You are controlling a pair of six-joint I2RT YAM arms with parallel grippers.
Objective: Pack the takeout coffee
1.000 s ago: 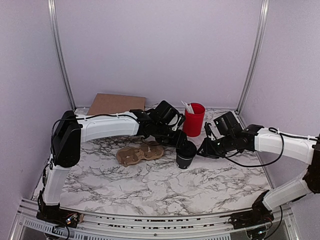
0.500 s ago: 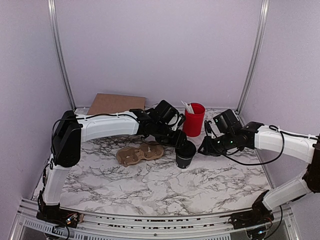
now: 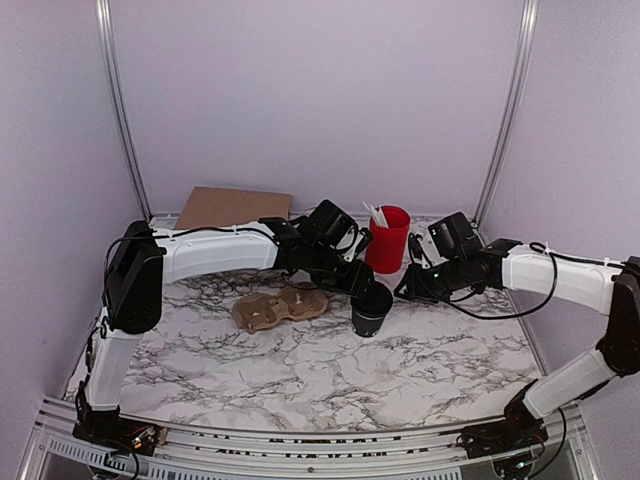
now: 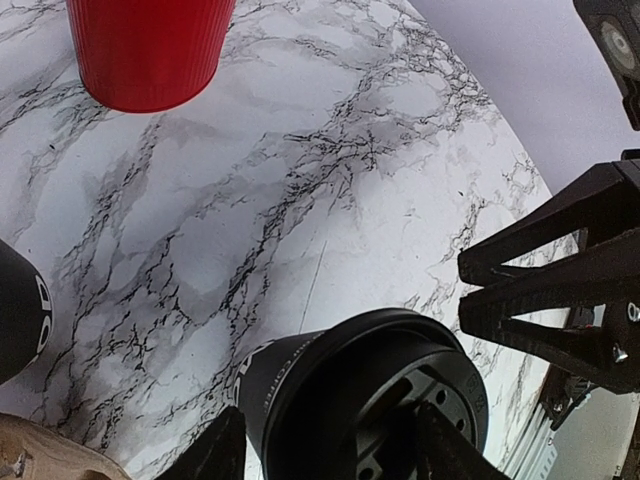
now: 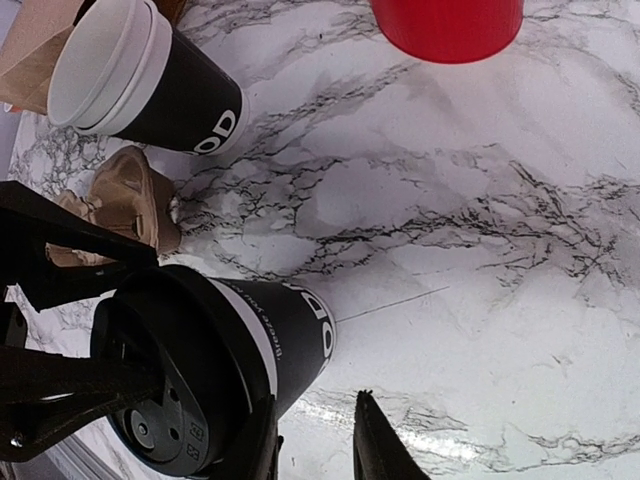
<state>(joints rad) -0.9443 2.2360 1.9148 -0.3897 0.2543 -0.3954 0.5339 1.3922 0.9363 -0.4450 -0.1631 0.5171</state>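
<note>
The takeout coffee (image 3: pixel 370 312), a small black lidded cup with white lettering, stands mid-table. My left gripper (image 3: pixel 368 290) reaches over it from the left, and its fingers straddle one edge of the lid rim (image 4: pixel 400 360), part open. In the right wrist view the same cup (image 5: pixel 265 335) fills the lower left. My right gripper (image 3: pixel 403 291) hovers just right of the cup. Its jaws (image 5: pixel 318 440) stand slightly apart with only bare table between them, the left fingertip (image 5: pixel 262 445) close beside the cup wall.
A red cup of utensils (image 3: pixel 388 240) stands behind the coffee. A stack of lidless black cups (image 5: pixel 150 85) and a brown pulp cup carrier (image 3: pixel 278 308) lie to the left. A flat brown bag (image 3: pixel 235 208) rests at the back left.
My right gripper has drawn a little toward the back, away from the cup's side. The left gripper and the coffee stay where they were.
</note>
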